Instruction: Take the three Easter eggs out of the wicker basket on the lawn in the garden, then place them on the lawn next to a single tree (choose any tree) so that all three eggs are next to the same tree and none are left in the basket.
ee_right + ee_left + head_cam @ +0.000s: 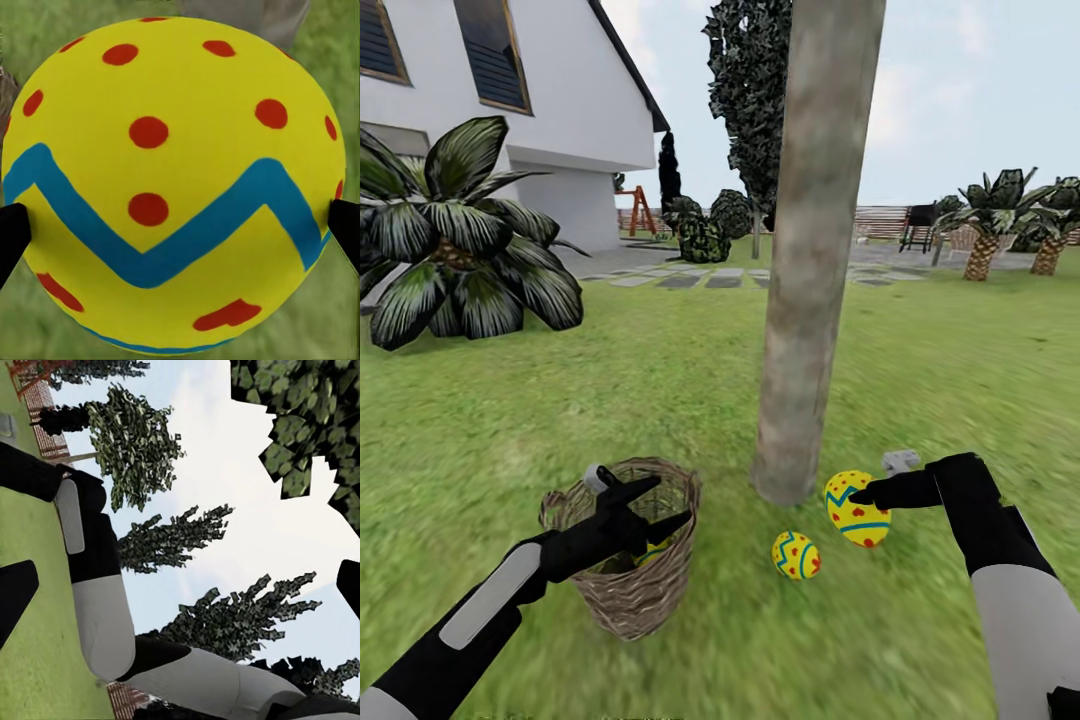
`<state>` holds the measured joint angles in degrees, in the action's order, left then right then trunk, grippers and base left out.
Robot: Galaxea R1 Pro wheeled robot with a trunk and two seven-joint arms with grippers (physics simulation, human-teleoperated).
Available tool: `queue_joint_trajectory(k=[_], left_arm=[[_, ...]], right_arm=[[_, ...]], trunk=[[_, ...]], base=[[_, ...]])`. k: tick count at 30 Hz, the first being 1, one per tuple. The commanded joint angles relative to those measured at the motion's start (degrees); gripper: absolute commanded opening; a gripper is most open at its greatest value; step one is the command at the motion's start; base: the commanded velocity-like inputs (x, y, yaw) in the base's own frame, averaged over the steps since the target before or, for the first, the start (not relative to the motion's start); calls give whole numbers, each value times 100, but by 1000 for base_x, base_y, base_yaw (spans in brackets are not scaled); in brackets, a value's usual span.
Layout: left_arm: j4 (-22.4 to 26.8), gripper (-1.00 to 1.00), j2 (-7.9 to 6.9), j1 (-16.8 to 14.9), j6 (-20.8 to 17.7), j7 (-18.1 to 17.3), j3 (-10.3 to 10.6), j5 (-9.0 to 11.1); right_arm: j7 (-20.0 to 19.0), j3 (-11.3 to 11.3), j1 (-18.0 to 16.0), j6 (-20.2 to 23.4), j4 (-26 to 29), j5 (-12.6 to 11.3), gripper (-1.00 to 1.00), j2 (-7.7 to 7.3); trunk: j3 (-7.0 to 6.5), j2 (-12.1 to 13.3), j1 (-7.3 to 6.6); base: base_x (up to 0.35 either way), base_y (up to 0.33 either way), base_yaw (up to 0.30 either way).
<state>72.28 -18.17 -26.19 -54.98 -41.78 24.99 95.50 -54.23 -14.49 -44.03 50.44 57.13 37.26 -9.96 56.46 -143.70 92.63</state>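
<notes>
The tree's thick grey-beige trunk [812, 300] rises from the lawn [660, 400] mid-view. Just right of its base, my right gripper [867, 493] is shut on a yellow Easter egg [857, 512] with red dots and a blue zigzag. In the right wrist view this egg [176, 180] sits between the two black fingertips [10, 232]. A second egg [796, 555] lies on the grass in front of the trunk. The wicker basket [628, 590] stands left of the tree. My left gripper [668, 503] hovers open over its rim. A patch of yellow, the third egg [651, 552], peeks out inside the basket.
A spiky palm-like plant [460, 240] grows at the left, before the white house [560, 110]. A grey stepping-stone path [700, 278] crosses behind the tree, with a dark conifer [752, 90] beyond. Short palms [990, 225] and a fence stand far right. Open grass lies all around.
</notes>
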Motion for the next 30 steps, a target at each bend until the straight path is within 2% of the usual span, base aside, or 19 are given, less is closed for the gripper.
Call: queue_joint_trajectory(k=[1, 4, 7, 10, 11, 13, 14, 15, 19, 21, 23, 26, 30], left_arm=[[-3, 100, -3, -9, -21, -9, 15, 21], [2, 100, -3, -8, -21, -6, 15, 21], [-14, 100, -2, -8, -21, -6, 15, 21], [-29, 100, -2, -9, -21, -6, 15, 21], [-43, 100, -2, -9, -21, -6, 15, 21], [-27, 100, -2, -9, -23, -8, 19, 23], [-11, 100, -2, -8, -26, -11, 21, 26], [-1, 100, 1, -5, -28, -13, 23, 29], [5, 100, 79, -9, -30, -15, 176, 30], [22, 100, 106, -9, -30, -15, 217, 30], [49, 100, 161, -9, -30, -13, 229, 24], [53, 100, 267, -9, -30, 3, 232, 22], [50, 100, 278, -9, -30, 3, 234, 21]], right_arm=[[-53, -8, -5, 9, 3, 54, -100, -2], [6, -6, -5, 9, -7, 54, -100, 2], [260, 0, -6, 9, -16, 50, -100, 15], [393, 143, -2, 9, -22, 82, -100, 226], [555, 218, 8, 9, -61, 91, -100, 358], [1136, 289, 15, 3, -250, 94, -100, 640], [1584, 302, 16, -52, -416, 84, -100, 770], [2256, 308, 17, -246, -670, 54, -100, 913], [4036, 304, 17, -1109, -1390, -10, -100, 1212], [4661, 294, 17, -1371, -1692, -27, -100, 1266], [4867, 286, 17, -1553, -1871, -28, -100, 1273], [4930, 277, 17, -1610, -1928, -26, -100, 1269], [5152, 272, 17, -1611, -2037, -36, -100, 1262]], trunk=[[6, -2, -1], [6, -2, -1], [6, -2, -1], [6, -2, -1], [6, -2, -1], [6, -2, -1], [6, -2, -1], [6, -2, -1], [6, -2, -1], [6, -2, -1], [6, -2, -1], [6, -2, -1], [6, -2, -1]], base=[[0, -295, 290], [0, -295, 290], [0, -293, 290], [0, -159, 290], [0, -28, 290], [0, -11, 290], [0, -4, 290], [0, -2, 290], [0, 0, 289], [0, -5, 289], [0, -176, 282], [0, -307, 216], [0, -333, 29]])
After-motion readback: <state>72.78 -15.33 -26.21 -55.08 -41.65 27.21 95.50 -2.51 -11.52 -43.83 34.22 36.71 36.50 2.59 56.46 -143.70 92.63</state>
